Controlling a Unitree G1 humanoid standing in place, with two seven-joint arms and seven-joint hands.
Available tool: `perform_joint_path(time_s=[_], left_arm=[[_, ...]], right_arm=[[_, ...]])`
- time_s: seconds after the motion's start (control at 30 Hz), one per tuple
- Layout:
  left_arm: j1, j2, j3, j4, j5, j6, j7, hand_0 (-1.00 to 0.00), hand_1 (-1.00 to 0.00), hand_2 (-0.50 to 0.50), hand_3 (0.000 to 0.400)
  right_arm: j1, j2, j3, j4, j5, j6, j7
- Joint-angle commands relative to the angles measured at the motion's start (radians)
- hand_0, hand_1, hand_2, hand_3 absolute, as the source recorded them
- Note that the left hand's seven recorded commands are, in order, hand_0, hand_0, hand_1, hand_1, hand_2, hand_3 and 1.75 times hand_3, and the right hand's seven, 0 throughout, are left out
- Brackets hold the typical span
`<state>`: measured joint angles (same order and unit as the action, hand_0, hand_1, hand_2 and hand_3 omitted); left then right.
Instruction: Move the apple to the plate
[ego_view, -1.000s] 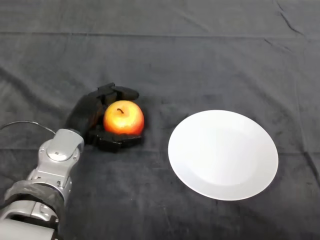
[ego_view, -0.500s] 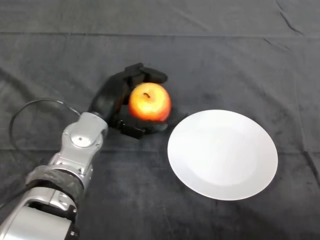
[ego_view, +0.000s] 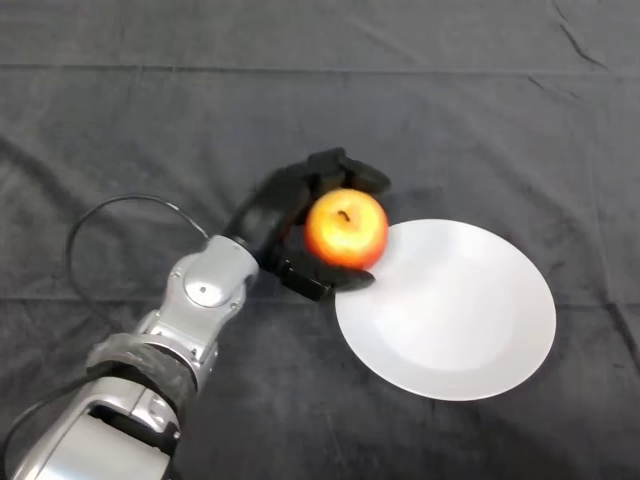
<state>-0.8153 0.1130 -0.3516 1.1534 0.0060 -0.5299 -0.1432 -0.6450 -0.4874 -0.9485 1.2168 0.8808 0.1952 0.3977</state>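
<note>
Hand (ego_view: 272, 212) w/ apple (ego_view: 346, 228) moved right, over plate (ego_view: 470, 340) edge

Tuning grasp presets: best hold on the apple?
Round its widest middle, from its left. The apple is round, stem up, so the hand cups it with fingers over the far side and thumb on the near.

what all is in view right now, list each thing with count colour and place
apple: one, red and yellow, held in the hand at the plate's left rim
plate: one, white, round, on the cloth right of centre
cloth: one, dark, creased, covering the whole table
left arm: one, silver-grey, coming in from the lower left
left hand: one, black, fingers and thumb curled round the apple
</note>
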Motion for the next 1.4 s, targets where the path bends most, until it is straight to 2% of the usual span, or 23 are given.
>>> perform_joint_path(time_s=[0.03, 0.23, 0.3, 0.37, 0.4, 0.43, 0.47, 0.5, 0.57, 0.6, 0.63, 1.03, 1.4], left_arm=[[-0.071, -0.008, -0.033, -0.026, -0.004, -0.021, -0.015, -1.0, -1.0, 0.0, 0.4], [-0.069, -0.011, -0.1, -0.028, -0.034, -0.016, -0.043, -1.0, -1.0, 0.0, 0.4], [-0.066, -0.009, -0.119, -0.03, -0.047, -0.014, -0.055, -0.96, -1.0, 0.02, 0.4], [-0.065, -0.006, -0.133, -0.033, -0.061, -0.012, -0.066, -0.82, -1.0, 0.09, 0.4], [-0.064, -0.004, -0.139, -0.034, -0.068, -0.01, -0.073, -0.74, -0.96, 0.11, 0.384], [-0.064, -0.003, -0.144, -0.035, -0.075, -0.009, -0.078, -0.58, -0.85, 0.13, 0.34], [-0.064, -0.001, -0.149, -0.036, -0.083, -0.007, -0.084, -0.48, -0.8, 0.16, 0.322], [-0.063, 0.001, -0.152, -0.037, -0.091, -0.006, -0.089, -0.23, -0.71, 0.24, 0.284], [-0.063, 0.003, -0.159, -0.04, -0.105, -0.002, -0.097, 0.0, -0.58, 0.29, 0.232], [-0.063, 0.005, -0.161, -0.041, -0.113, 0.0, -0.101, 0.0, -0.18, 0.09, 0.072], [-0.064, 0.006, -0.163, -0.042, -0.12, 0.001, -0.104, 0.0, -0.02, 0.01, 0.006], [-0.062, 0.041, -0.146, -0.049, -0.192, 0.0, -0.132, 0.0, 0.0, 0.0, 0.0], [-0.044, 0.136, -0.023, -0.03, -0.256, -0.02, -0.132, 0.0, 0.0, 0.0, 0.0]], right_arm=[[-0.013, -0.016, -0.0021, -0.008, 0.0184, -0.007, -0.0016], [-0.013, -0.017, -0.0022, -0.007, 0.0185, -0.008, -0.0014], [-0.013, -0.017, -0.0023, -0.007, 0.0185, -0.008, -0.0013], [-0.013, -0.017, -0.0023, -0.007, 0.0185, -0.008, -0.0012], [-0.013, -0.017, -0.0023, -0.007, 0.0186, -0.008, -0.0011], [-0.013, -0.017, -0.0024, -0.007, 0.0186, -0.008, -0.0011], [-0.013, -0.017, -0.0024, -0.007, 0.0186, -0.008, -0.001], [-0.013, -0.017, -0.0024, -0.006, 0.0186, -0.008, -0.001], [-0.013, -0.017, -0.0024, -0.006, 0.0186, -0.008, -0.0009], [-0.013, -0.017, -0.0024, -0.006, 0.0186, -0.008, -0.0009], [-0.013, -0.017, -0.0025, -0.006, 0.0186, -0.008, -0.0008], [-0.014, -0.017, -0.0026, -0.005, 0.0186, -0.008, -0.0005], [-0.014, -0.017, -0.0026, -0.005, 0.0186, -0.008, -0.0002]])
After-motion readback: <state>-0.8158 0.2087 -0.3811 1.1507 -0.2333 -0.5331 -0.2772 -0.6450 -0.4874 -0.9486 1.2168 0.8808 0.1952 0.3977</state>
